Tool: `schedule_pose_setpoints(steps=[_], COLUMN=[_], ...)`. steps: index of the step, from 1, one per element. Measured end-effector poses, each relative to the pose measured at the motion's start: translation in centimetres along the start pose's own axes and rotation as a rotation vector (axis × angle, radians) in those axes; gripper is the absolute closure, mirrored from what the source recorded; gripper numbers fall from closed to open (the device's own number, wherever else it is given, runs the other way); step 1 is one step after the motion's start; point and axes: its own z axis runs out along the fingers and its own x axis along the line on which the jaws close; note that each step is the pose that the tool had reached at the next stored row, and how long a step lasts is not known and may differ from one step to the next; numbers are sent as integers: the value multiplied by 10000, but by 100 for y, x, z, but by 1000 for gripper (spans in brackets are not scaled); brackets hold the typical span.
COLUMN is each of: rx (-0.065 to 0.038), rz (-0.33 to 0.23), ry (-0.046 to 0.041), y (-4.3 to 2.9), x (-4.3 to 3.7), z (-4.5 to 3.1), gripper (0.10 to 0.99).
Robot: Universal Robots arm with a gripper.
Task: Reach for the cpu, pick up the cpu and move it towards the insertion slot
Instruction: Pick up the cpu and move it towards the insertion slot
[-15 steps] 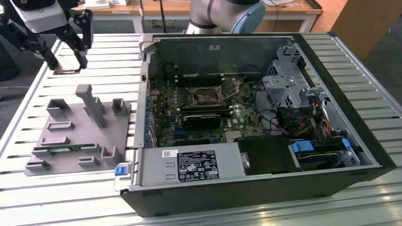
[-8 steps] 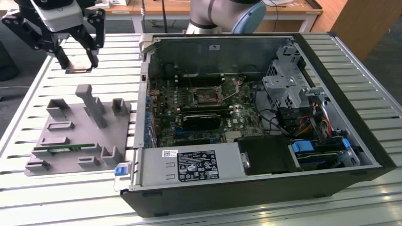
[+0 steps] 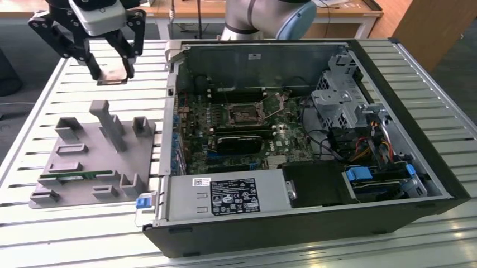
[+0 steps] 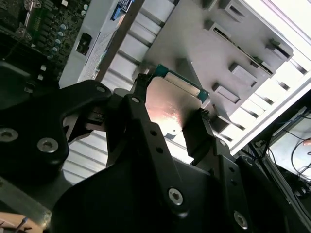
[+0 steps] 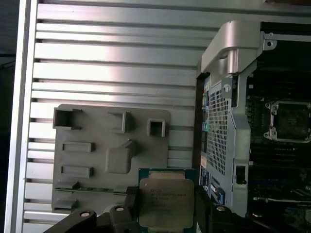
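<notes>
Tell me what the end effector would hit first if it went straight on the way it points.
Likely the slatted metal table beside the grey plastic tray, with the silvery square cpu leading; depth is unclear.

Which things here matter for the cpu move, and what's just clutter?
In the job:
- gripper, fingers shut on the cpu, above the slatted table
- insertion slot, on the board inside the open computer case

Lying about:
- grey tray
- green memory stick on the tray
- power supply
- drive cage
</notes>
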Motion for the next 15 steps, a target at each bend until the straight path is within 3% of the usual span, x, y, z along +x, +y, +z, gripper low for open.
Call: schedule_pose_setpoints(steps=[15], rx=[1], rz=[0], ry=[-7], y=[150], x=[-416], z=[36], gripper=[541])
